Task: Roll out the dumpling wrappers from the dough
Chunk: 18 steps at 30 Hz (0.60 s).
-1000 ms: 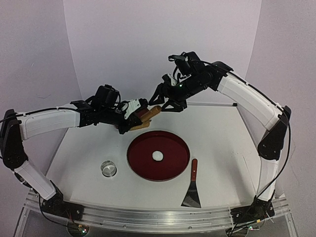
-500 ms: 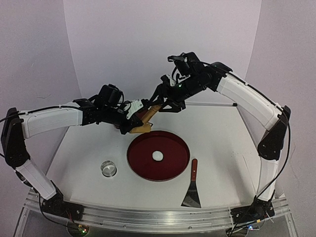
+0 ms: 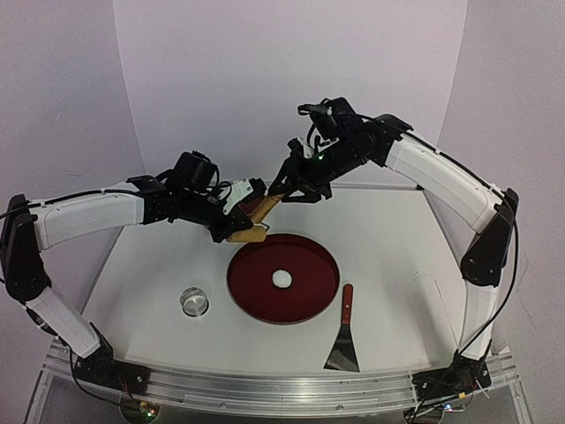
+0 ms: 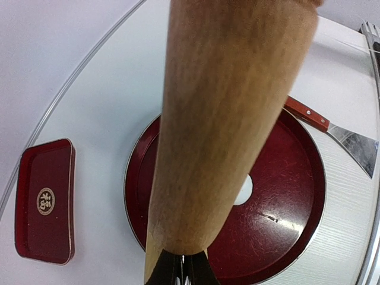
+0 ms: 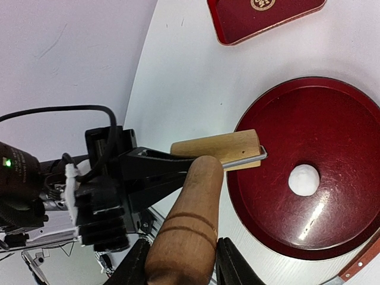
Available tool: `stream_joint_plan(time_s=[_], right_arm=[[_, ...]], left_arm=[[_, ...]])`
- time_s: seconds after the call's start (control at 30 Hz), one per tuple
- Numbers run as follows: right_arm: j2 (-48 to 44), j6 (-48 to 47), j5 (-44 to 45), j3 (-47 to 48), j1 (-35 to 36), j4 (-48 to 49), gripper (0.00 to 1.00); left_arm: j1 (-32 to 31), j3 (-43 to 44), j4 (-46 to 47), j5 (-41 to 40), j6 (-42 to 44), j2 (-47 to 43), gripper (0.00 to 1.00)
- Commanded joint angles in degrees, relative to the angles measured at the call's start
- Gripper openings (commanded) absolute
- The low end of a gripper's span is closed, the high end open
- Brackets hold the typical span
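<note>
A small white lump of dough (image 3: 282, 278) (image 5: 303, 179) sits in the middle of the round red tray (image 3: 309, 300) (image 4: 297, 225). A wooden roller (image 3: 250, 230) (image 5: 221, 151) hangs in the air above the tray's far left rim. My left gripper (image 3: 238, 210) (image 4: 183, 268) is shut on the thin metal frame by the drum, and the handle fills the left wrist view and half hides the dough (image 4: 244, 191). My right gripper (image 3: 284, 188) (image 5: 180, 264) is shut on the roller's grooved wooden handle (image 5: 187, 219), one finger on each side. The dumpling wrappers are out of view.
A shiny ring cutter (image 3: 194, 301) stands left of the round tray. A red-handled metal scraper (image 3: 343, 331) (image 4: 332, 127) lies to the tray's right. A small rectangular red tray (image 4: 44, 202) (image 5: 264, 18) lies at the back of the table.
My right gripper's jaws have closed in on the roller's handle. The roller has tipped lower, drum end toward the tray's rim, as the left arm shifted slightly right.
</note>
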Motion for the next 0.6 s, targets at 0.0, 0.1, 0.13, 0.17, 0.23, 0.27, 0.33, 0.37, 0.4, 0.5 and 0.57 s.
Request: stream_joint_plan(time_s=[0.0, 0.1, 0.13, 0.17, 0.23, 0.27, 0.33, 0.37, 0.4, 0.5, 0.57], right_arm=[[-1.19, -0.85, 1.92, -1.5, -0.13, 0.2, 0.38], [-1.06, -0.72, 1.6, -2.27, -0.29, 0.13, 0.38], [-0.67, -0.67, 1.19, -2.27, -0.32, 0.16, 0.38], [-0.17, -0.62, 0.66, -2.1, -0.31, 0.16, 0.38], [0.76, -0.59, 0.02, -1.37, -0.31, 0.2, 0.38], [1.28, -0.55, -0.27, -0.96, -0.34, 0.25, 0.38], [2.31, -0.5, -1.28, 0.22, -0.29, 0.25, 0.39], [2.84, -0.53, -2.19, 0.7, -0.3, 0.24, 0.4], [3.34, -0.51, -2.96, 1.17, -0.33, 0.23, 0.41], [4.22, -0.35, -5.18, 1.19, -0.3, 0.09, 0.43], [4.12, -0.44, -5.99, 0.19, -0.33, -0.08, 0.46]], left_arm=[[-0.51, 0.74, 3.11, 1.67, -0.48, -6.44, 0.0], [-0.54, 1.37, 1.97, 2.14, -0.02, -7.39, 0.0], [-0.6, 1.98, 1.29, 2.49, 0.14, -7.44, 0.0], [-0.66, 2.73, 0.53, 2.96, 0.32, -7.31, 0.0], [-0.87, 3.84, -0.91, 3.27, 0.92, -6.9, 0.0], [-0.92, 4.32, -1.3, 3.33, 1.1, -6.69, 0.0], [-1.06, 4.51, -0.95, 3.32, 1.21, -6.58, 0.0], [-1.08, 4.65, -0.9, 3.22, 1.36, -6.48, 0.0], [-1.14, 4.85, -0.86, 3.07, 1.57, -6.36, 0.0], [-1.23, 5.92, -1.87, 2.08, 2.63, -5.89, 0.0], [-1.22, 6.59, -2.91, 0.84, 3.57, -5.56, 0.0]])
